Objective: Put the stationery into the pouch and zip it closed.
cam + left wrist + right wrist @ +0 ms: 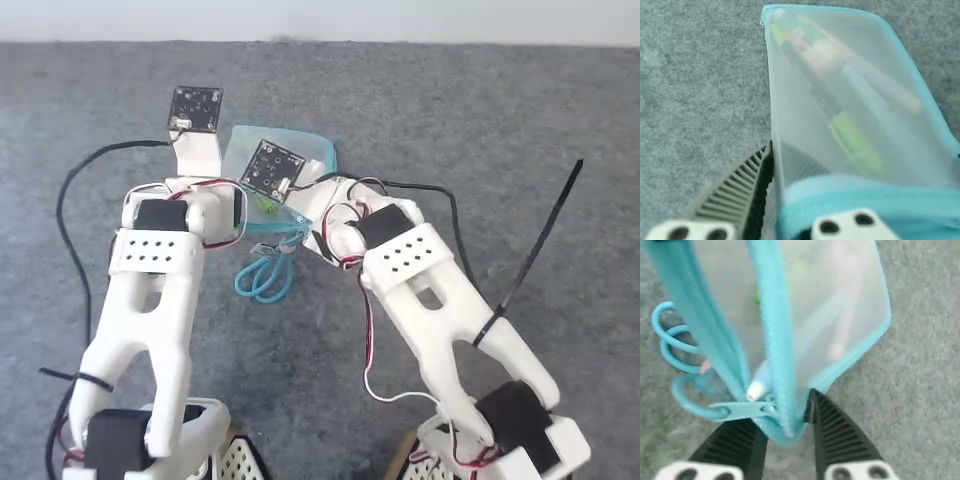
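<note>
Grey carpet-like fabric (560,110) covered the table, with a pale wall (320,20) behind. Between the two wrists lay the pouch (315,150), translucent with teal zip tape, its two tapes standing apart. A green pen (852,140) and a pale blue pen (810,80) showed inside it. The left gripper (790,170) pinched the pouch's zip edge. The right gripper (782,412) was clamped on its end beside the zipper pull (742,410), whose teal cord (265,275) lay looped on the fabric.

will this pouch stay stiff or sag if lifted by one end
Probably floppy: the pouch is thin translucent film that curves at the zip. Likely light, but the pens inside may slide toward the low end.
</note>
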